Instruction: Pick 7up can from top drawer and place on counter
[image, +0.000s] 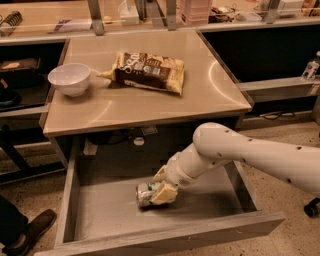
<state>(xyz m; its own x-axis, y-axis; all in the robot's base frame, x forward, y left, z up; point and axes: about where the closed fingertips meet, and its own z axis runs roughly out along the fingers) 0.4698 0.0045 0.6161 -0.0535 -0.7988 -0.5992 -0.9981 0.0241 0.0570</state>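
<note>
The 7up can (144, 193), silvery with green marks, lies on its side on the floor of the open top drawer (105, 210), near its middle. My gripper (161, 187) reaches down into the drawer from the right on a white arm. Its cream fingers (164, 194) sit on both sides of the can's right end and are shut on it. The can rests on the drawer floor. The beige counter (145, 102) lies above and behind the drawer.
A brown-and-cream chip bag (148, 72) lies on the counter's middle and a white bowl (69, 78) at its left edge. Dark side shelves flank the counter. A dark shoe (27, 232) is on the floor at the lower left.
</note>
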